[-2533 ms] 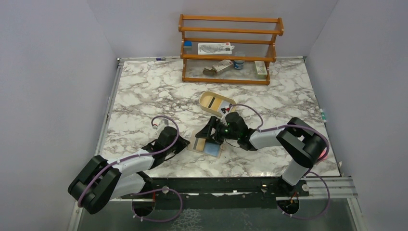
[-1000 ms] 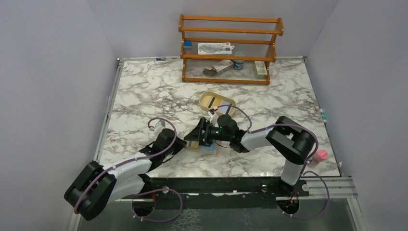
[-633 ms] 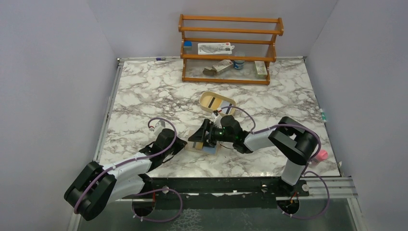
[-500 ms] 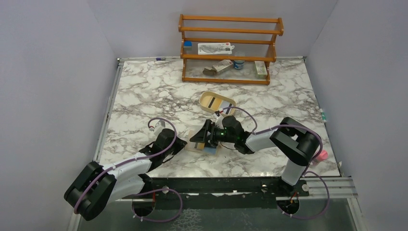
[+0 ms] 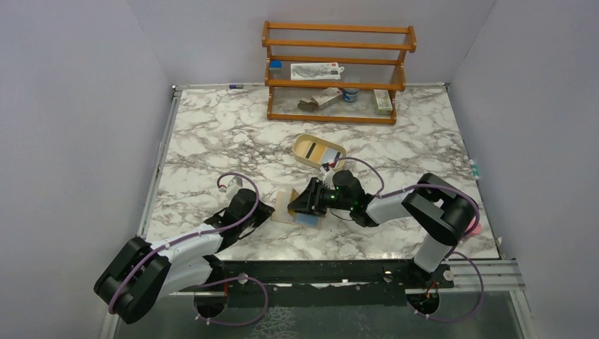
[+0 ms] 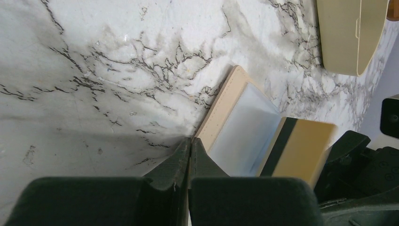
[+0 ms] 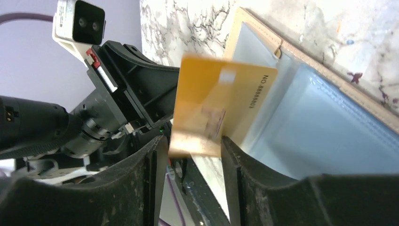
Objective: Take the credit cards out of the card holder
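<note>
left gripper (image 6: 190, 141): jaws fully closed, tips touching a corner of the card holder (image 6: 237, 127) | card holder: lies open on the marble table (image 5: 212, 141), blue panel up | yellow-orange card (image 7: 221, 106): slants up off the clear whitish panel beside the blue one, its end between the right gripper's still-open jaws | whitish-grey card (image 5: 327, 153): in the tan tray (image 5: 297, 150) behind
</note>
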